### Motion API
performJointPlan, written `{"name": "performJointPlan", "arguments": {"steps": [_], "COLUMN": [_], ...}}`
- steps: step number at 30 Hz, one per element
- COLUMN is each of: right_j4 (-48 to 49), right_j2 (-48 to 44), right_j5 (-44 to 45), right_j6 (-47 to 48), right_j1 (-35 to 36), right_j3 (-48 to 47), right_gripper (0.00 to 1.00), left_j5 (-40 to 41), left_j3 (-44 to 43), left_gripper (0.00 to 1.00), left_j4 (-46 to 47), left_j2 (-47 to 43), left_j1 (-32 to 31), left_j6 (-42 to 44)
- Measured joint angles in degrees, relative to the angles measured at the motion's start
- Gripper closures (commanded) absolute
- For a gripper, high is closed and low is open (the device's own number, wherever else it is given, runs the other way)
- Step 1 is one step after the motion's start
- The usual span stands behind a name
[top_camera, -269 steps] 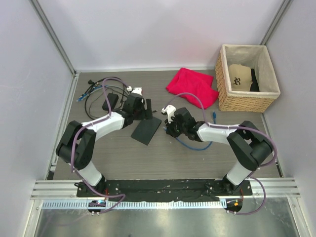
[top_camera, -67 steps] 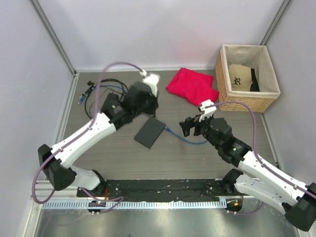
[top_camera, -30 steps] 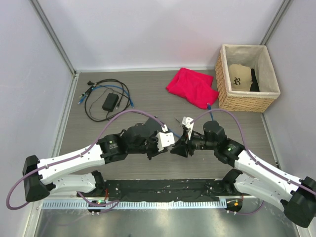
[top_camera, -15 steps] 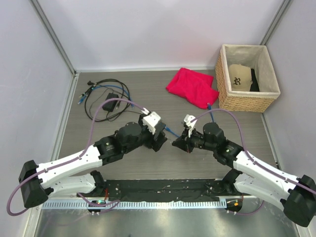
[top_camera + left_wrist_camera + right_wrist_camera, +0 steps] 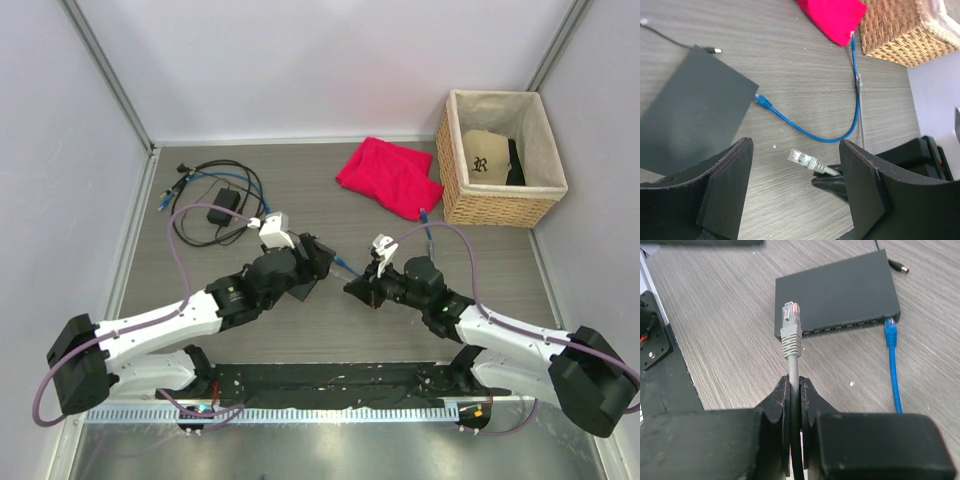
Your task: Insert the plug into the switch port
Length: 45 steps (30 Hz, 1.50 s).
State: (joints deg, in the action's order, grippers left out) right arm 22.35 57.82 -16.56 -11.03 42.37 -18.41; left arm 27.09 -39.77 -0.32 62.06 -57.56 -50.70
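Right wrist: my right claw [image 5: 795, 386] pinches the grey cable [image 5: 791, 351] just behind its plug [image 5: 791, 312], aiming it ahead at the switch [image 5: 840, 292] ports; left claw [image 5: 792, 146] gapes empty.

One switch [image 5: 840, 295], just beyond the right fingers [image 5: 781, 405]. Two network cables: one grey plug [image 5: 791, 330] pinched between those fingers, one blue cable [image 5: 892, 365] off to their side. One red cloth [image 5: 390, 175], one wicker basket [image 5: 490, 212], one cap [image 5: 485, 155], one power brick [image 5: 222, 208].

Switch [image 5: 310, 287], blue cable [image 5: 345, 268], red cloth [image 5: 390, 176], wicker basket [image 5: 495, 208]
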Motion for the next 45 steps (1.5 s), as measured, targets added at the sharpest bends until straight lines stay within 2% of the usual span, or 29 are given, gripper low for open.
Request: {"name": "performJointPlan", "arguments": {"steps": [5, 14, 22, 28, 37, 43, 44, 45], "right_j4": [4.6, 8.0, 9.1, 9.6, 9.9, 10.4, 10.3, 10.2], "right_j2": [2.6, 5.2, 6.0, 6.4, 6.9, 8.5, 8.8, 9.1], "right_j5": [0.0, 0.0, 0.0, -0.2, -1.6, -2.6, -2.8, -3.1], "right_j6": [-1.0, -1.3, -1.2, -1.1, -0.6, 0.1, 0.2, 0.2], "right_j1": [0.0, 0.0, 0.0, 0.0, 0.0, 0.0, 0.0, 0.0], "right_j3": [0.7, 1.3, 1.4, 1.4, 1.5, 1.5, 1.5, 1.5], "right_gripper": [0.99, 0.99, 0.99, 0.99, 0.99, 0.99, 0.97, 0.94], "left_j5": [0.2, -0.2, -0.3, -0.4, -2.1, -3.3, -3.4, -3.5], "left_j3": [-2.5, -12.0, -14.5, -14.6, -14.6, -14.6, -14.6, -14.6], "left_gripper": [0.37, 0.42, 0.44, 0.5, 0.64, 0.84, 0.91, 0.94], "left_j4": [-1.8, -12.3, -20.6, -23.1, -22.5, -21.9, -21.7, -21.6], "left_j2": [5.2, 12.5, 15.7, 16.9, 17.7, 18.4, 18.4, 18.5], "left_j1": [0.2, 0.3, 0.3, 0.4, 0.8, 1.0, 1.2, 1.3], "left_j6": [-9.0, -20.9, -25.7, -26.8, -27.0, -27.3, -27.4, -27.5]}}
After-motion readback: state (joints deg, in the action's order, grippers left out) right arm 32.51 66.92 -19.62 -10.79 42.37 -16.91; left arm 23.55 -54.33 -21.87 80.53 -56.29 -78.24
